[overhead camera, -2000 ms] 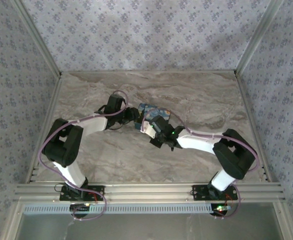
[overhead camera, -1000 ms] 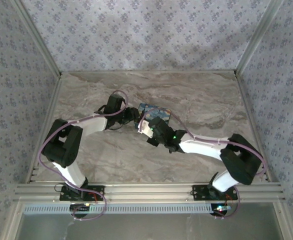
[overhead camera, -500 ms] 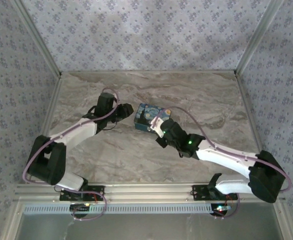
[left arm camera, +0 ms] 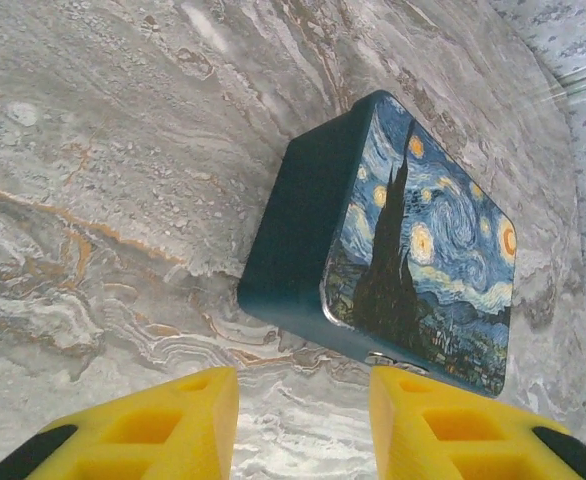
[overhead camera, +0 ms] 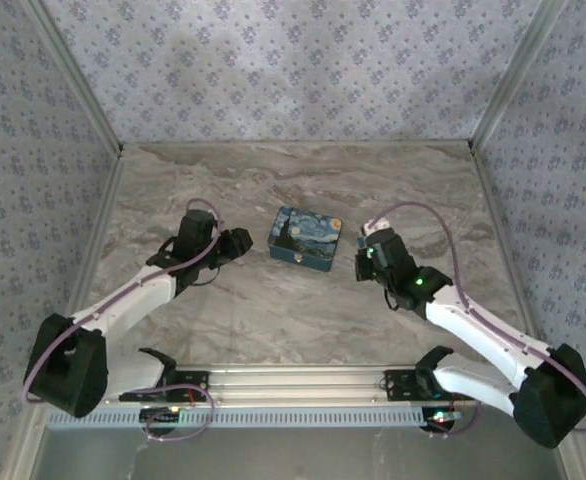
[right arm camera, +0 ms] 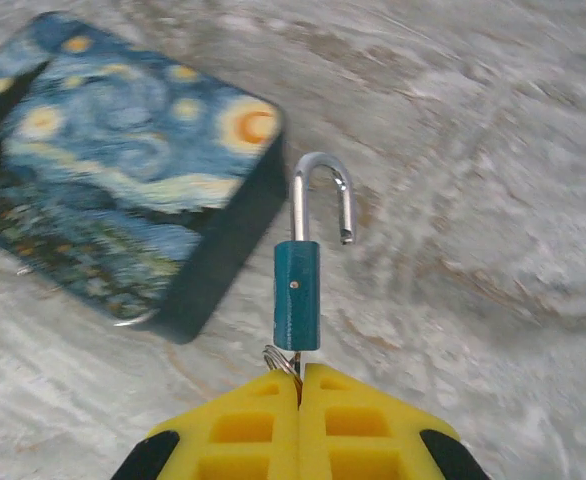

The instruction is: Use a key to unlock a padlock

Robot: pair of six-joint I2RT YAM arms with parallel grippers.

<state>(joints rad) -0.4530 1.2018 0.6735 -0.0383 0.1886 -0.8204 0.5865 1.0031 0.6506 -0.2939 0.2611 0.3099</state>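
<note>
Noted white link shells and black joint housings (overhead camera: 68, 365) on left arm (overhead camera: 138, 290) and right arm (overhead camera: 473, 320), with lilac cables (overhead camera: 413, 205) routed along each. Observed green indicator light (overhead camera: 414, 283) on right arm. Found fingers (left arm camera: 443, 425) yellow with rectangular recesses, black outer corners.

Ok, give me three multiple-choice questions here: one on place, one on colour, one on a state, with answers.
1. The painted tin lies: A) between left gripper and right gripper B) left of both C) atop an arm
2. The padlock body is: A) red B) teal C) black
3. Its shackle is: A) open B) closed C) removed
Answers: 1 A, a gripper each side; 2 B, clear in the right wrist view; 3 A, one end is free while the right gripper pinches the key.
</note>
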